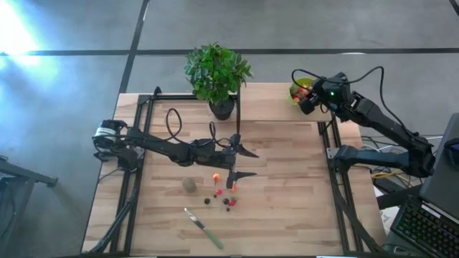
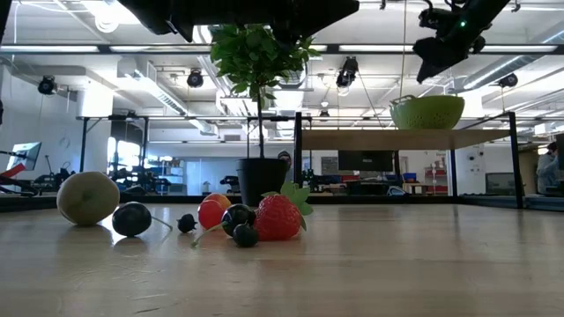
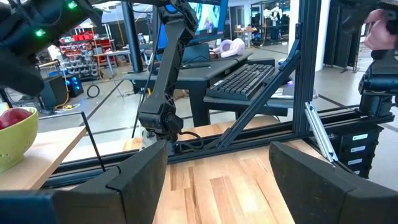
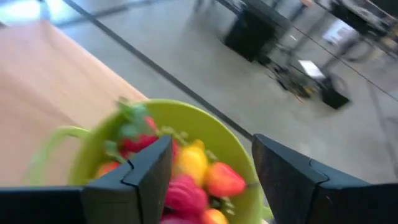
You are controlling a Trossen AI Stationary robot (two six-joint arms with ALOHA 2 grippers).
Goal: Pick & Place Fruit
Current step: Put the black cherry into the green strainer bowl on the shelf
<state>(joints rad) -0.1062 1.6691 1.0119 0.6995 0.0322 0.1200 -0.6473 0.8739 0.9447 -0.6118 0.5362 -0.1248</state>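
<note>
over the lime bowl point(image 1: 300, 91), right gripper point(image 1: 307, 104) fingers wide to drop fruit; left gripper point(image 1: 239, 163) hangs wide, well away, above the table near the berries point(image 1: 221, 195).

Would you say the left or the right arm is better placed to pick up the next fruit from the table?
Probably the left. The left gripper hangs open high above the table, near the loose fruit mid-table, while the right gripper is away at the green bowl on the table's far right corner, open above the fruit already inside.
</note>
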